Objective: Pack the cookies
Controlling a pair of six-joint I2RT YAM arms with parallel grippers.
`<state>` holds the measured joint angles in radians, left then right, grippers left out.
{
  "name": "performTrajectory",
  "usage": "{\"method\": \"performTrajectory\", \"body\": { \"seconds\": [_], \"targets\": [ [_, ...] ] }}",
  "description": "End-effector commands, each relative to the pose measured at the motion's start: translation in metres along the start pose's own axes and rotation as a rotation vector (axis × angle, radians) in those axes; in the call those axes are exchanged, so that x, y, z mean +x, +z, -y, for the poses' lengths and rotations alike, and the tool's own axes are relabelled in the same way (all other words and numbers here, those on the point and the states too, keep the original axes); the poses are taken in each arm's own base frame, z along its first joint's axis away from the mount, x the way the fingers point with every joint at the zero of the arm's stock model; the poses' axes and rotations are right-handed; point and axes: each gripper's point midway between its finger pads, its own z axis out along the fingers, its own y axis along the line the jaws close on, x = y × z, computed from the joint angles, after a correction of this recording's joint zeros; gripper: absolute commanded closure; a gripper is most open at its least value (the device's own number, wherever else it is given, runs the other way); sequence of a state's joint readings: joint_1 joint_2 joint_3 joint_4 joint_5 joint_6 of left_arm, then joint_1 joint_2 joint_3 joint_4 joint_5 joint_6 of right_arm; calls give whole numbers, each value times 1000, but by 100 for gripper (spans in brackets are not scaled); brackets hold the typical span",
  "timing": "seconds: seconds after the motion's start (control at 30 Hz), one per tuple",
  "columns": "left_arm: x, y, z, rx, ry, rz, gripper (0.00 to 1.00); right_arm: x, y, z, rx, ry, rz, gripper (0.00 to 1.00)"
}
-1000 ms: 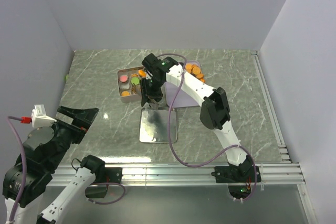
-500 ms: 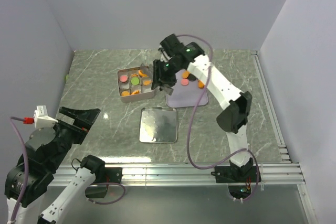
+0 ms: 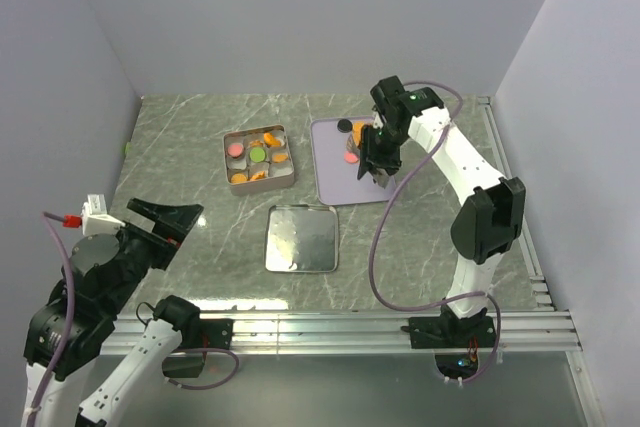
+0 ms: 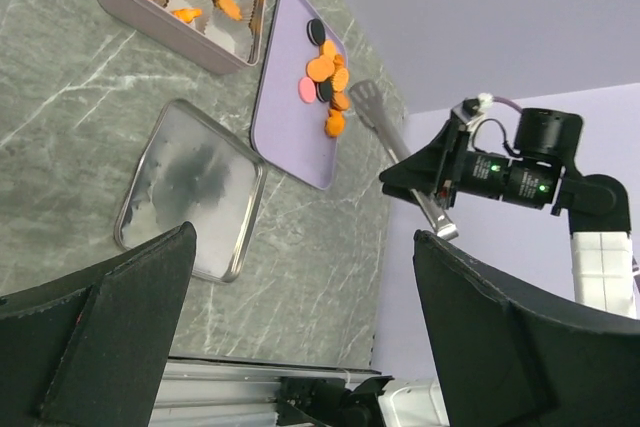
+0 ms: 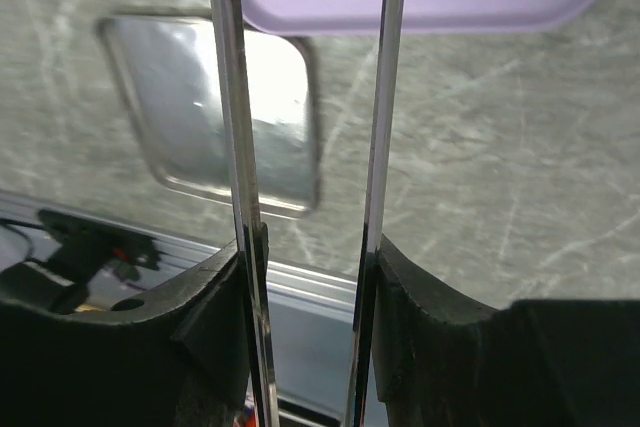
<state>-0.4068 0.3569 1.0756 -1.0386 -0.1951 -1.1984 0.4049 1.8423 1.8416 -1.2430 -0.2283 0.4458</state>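
Right hand has swung from above the tin across to the lavender tray and is clamped on metal tongs. Nearest, left hand hangs with fingers wide apart, holding nothing. Square metal lid lies on the surface. Farther off, cookies cluster on the tray just beside the tongs' tip; others fill the tin's compartments. Top view hides the orange cluster under the hand; left wrist view shows it.
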Motion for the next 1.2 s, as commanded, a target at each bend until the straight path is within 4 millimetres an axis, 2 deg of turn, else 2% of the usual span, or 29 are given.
{"method": "performTrajectory", "body": {
  "seconds": [0.0,0.4,0.77,1.17],
  "targets": [
    [1,7,14,48,-11,-8,4,7,3,8,22,-45,-9,51],
    [2,23,16,40,18,-8,3,1,52,20,103,-30,-109,50],
    [-9,23,13,17,41,51,1,-17,72,22,162,-47,-132,50],
    [-15,26,13,-8,83,71,0,-20,92,25,185,-37,-174,50]
  ]
}}
